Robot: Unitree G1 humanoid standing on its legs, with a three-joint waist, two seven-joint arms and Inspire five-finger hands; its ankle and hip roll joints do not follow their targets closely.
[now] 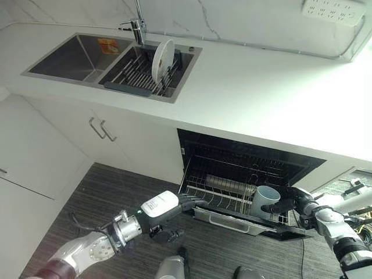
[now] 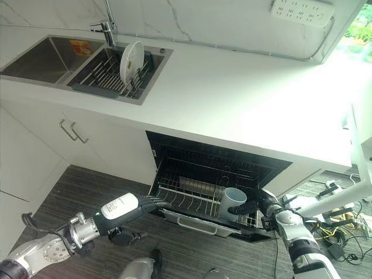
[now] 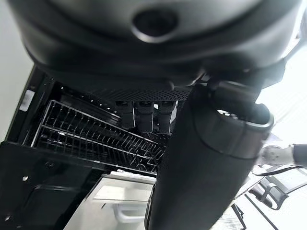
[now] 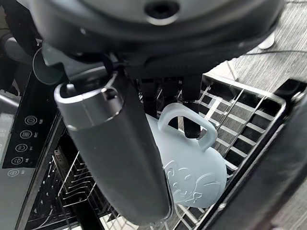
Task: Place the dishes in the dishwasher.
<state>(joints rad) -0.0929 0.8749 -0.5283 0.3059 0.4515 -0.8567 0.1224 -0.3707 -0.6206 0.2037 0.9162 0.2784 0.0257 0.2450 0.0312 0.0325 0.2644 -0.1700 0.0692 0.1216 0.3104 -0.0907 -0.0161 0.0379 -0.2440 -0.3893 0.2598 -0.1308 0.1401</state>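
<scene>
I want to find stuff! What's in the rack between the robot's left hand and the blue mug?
In the left eye view, between the left hand and the mug there are only bare wire prongs in the dishwasher rack, no plates.

I could read no words or numbers anywhere; the orange sticker (image 1: 108, 45) in the steel sink basin and the round icons on the black dishwasher control panel (image 4: 23, 146) stayed illegible to me.

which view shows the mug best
The right wrist view: the pale blue ceramic mug shows close up, handle and embossed side plain, over the wire rack. Both eye views show it small, at the right hand. The left wrist view hides it.
</scene>
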